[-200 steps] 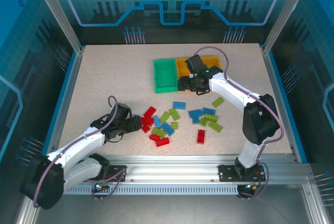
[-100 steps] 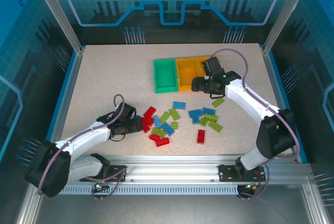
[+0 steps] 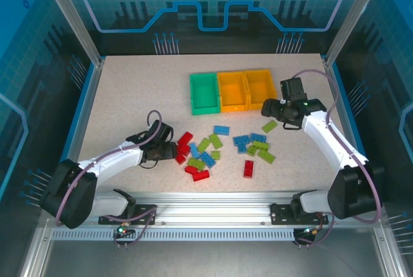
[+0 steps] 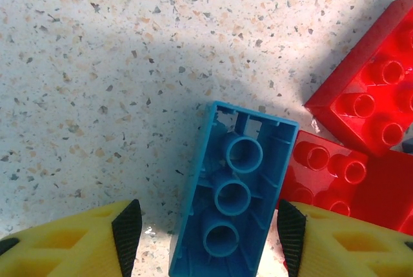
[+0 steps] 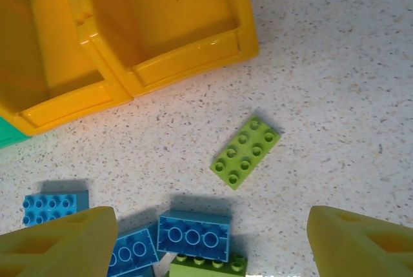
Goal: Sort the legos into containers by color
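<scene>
In my overhead view, lower left, the left gripper (image 3: 175, 153) straddles an upturned blue brick (image 4: 226, 206), fingers apart, not clamped. Legos (image 3: 219, 151) lie centre, below the bins (image 3: 232, 108). Right of them, the right gripper (image 3: 270, 105) gapes empty above a lime brick (image 5: 245, 151).

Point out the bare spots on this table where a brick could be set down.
Widest: the far-left stretch of the table, left of the green bin and beyond the left gripper. Also the patch right of the lone lime brick. Crowded: the brick pile at centre front.
</scene>
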Motion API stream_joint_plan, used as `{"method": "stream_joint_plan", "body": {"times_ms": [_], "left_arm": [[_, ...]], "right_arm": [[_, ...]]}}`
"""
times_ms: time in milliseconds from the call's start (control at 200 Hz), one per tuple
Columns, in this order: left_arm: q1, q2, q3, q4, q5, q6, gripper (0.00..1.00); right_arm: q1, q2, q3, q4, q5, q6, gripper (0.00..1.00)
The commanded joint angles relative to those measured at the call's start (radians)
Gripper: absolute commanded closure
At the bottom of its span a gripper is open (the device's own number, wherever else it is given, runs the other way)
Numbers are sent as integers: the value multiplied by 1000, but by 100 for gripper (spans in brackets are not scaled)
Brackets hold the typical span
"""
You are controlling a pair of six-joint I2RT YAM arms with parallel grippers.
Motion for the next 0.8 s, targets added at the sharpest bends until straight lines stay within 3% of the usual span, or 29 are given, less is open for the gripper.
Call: {"method": "stream_joint_plan", "body": {"times_ms": [0, 160, 605, 795], "left_arm": [[-8, 31, 33, -25, -4, 26, 38], [-28, 86, 61, -38, 6, 45, 39], [-31, 118, 83, -75, -4, 33, 69], [-30, 97, 80, -103, -10, -4, 72]], "right_arm": [[-27, -14, -17, -25, -60, -52, 21], [-47, 17, -21, -26, -89, -53, 21], [-74, 31, -19, -13, -124, -35, 20], [-84, 30, -24, -16, -128, -43, 20]]}}
